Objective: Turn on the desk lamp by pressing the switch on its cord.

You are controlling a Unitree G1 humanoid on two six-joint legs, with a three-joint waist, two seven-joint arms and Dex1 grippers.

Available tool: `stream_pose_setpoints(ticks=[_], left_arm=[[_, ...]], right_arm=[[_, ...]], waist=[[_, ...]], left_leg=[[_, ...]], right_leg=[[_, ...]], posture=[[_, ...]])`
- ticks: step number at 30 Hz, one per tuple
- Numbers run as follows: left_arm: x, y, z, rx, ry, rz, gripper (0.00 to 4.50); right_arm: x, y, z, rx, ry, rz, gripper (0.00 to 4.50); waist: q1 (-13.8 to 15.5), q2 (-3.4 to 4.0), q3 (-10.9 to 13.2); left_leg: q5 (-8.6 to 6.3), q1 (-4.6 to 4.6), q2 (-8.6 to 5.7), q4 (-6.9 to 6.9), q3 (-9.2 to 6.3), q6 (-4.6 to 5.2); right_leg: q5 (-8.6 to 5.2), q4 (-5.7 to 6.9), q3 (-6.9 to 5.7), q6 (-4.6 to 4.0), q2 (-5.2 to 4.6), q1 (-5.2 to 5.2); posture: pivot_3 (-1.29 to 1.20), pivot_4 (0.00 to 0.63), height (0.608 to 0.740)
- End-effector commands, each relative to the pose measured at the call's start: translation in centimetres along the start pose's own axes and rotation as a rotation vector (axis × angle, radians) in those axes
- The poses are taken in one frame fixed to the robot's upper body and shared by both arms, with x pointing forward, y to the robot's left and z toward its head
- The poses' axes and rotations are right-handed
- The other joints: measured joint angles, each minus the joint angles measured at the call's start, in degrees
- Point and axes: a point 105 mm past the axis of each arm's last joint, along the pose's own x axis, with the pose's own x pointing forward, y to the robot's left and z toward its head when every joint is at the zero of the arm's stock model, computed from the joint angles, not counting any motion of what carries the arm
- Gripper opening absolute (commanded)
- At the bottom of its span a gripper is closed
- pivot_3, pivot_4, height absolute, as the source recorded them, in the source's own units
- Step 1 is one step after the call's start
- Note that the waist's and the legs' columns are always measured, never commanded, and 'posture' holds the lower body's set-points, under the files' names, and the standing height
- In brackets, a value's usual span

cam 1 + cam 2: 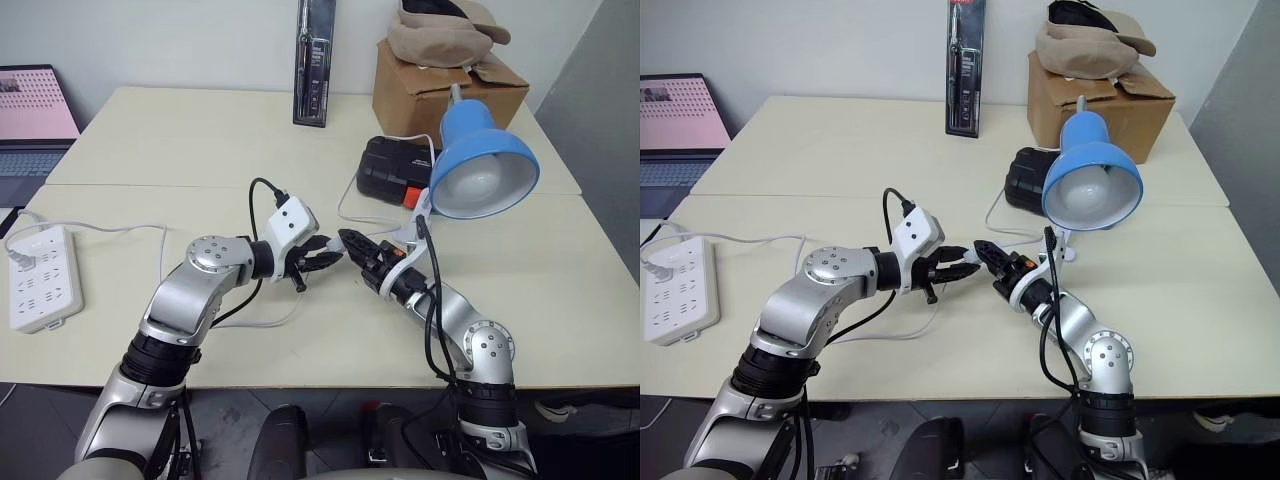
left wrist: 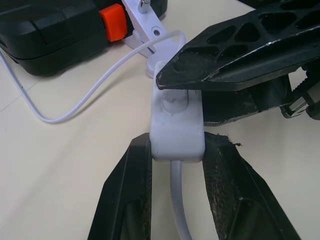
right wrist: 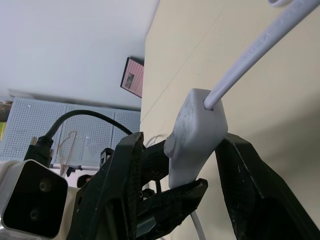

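The blue desk lamp (image 1: 485, 165) stands on its white clip base (image 1: 420, 205) at the right of the table, shade facing me. Its thin white cord (image 2: 100, 82) loops over the tabletop to the small white switch (image 2: 176, 125). My left gripper (image 1: 328, 257) is shut on the switch, one black finger against each side, holding it above the table centre. From the right, my right gripper (image 1: 348, 240) meets it with its fingers apart on either side of the switch (image 3: 196, 130). One of its fingertips (image 2: 210, 75) rests at the round button.
A white power strip (image 1: 42, 275) lies at the table's left edge. A black tool case (image 1: 397, 168) with an orange latch sits behind the lamp. Farther back are a cardboard box (image 1: 445, 85) topped with cloth, and a black packaged item (image 1: 314, 60). A laptop (image 1: 30, 120) is far left.
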Motion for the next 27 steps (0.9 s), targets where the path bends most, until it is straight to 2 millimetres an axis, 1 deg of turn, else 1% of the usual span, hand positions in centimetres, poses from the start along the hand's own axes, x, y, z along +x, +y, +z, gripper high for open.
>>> stream_pose_setpoints(ticks=[1,7,11,12,13,14,16,27], left_arm=[[-0.09,-0.33,1.17,0.046,-0.029,-0.006,1.09],[-0.09,-0.35,1.16,0.045,-0.03,-0.007,1.09],[-0.09,-0.33,1.16,0.046,-0.03,-0.006,1.09],[-0.09,-0.33,1.16,0.046,-0.03,-0.005,1.09],[-0.09,-0.33,1.16,0.046,-0.031,-0.005,1.09],[-0.09,-0.33,1.16,0.046,-0.031,-0.005,1.09],[-0.09,-0.32,1.17,0.047,-0.031,-0.005,1.09],[-0.09,-0.2,1.28,0.05,-0.035,0.002,1.09]], right_arm=[[0.22,0.98,-0.72,0.032,0.013,0.042,2.23],[0.25,0.93,-1.01,0.032,0.03,0.039,2.23],[0.25,0.82,-1.07,0.037,0.032,0.032,1.53],[0.25,0.78,-1.06,0.038,0.031,0.029,1.22],[0.25,0.76,-1.06,0.039,0.031,0.028,1.04],[0.25,0.75,-1.06,0.039,0.031,0.028,0.73],[0.25,0.72,-1.04,0.041,0.029,0.026,0.5],[0.21,0.86,-0.99,0.053,0.024,0.039,0.5]], waist=[[0.0,0.0,0.0],[0.0,0.0,0.0],[0.0,0.0,0.0],[0.0,0.0,0.0],[0.0,0.0,0.0],[0.0,0.0,0.0],[0.0,0.01,0.0],[0.0,0.01,0.0]], left_leg=[[0.0,0.0,0.0,0.0,0.0,0.0],[0.0,0.0,0.0,0.0,0.0,0.0],[0.0,0.0,0.0,-0.01,0.0,0.0],[0.0,0.0,0.0,-0.01,0.0,0.0],[0.0,-0.01,0.0,-0.01,0.0,0.0],[0.0,-0.01,0.0,-0.01,0.0,0.0],[0.0,-0.01,0.0,-0.01,0.0,0.0],[0.0,-0.02,0.0,-0.01,0.0,0.0]], right_leg=[[0.0,0.0,0.0,0.0,0.0,0.0],[0.0,0.0,0.0,0.0,0.0,0.0],[0.0,0.0,0.0,0.0,0.0,-0.01],[0.0,0.0,0.0,0.0,0.0,-0.01],[0.0,-0.01,0.0,0.0,0.0,-0.01],[0.0,-0.01,0.0,0.0,0.0,-0.01],[0.0,-0.01,0.0,0.0,0.0,-0.02],[0.0,-0.01,0.0,0.0,0.0,-0.02]], posture=[[0.0,0.15,0.74],[0.0,0.15,0.74],[0.0,0.15,0.74],[0.0,0.15,0.74],[0.0,0.15,0.74],[0.0,0.15,0.74],[0.0,0.15,0.74],[0.0,0.15,0.74]])
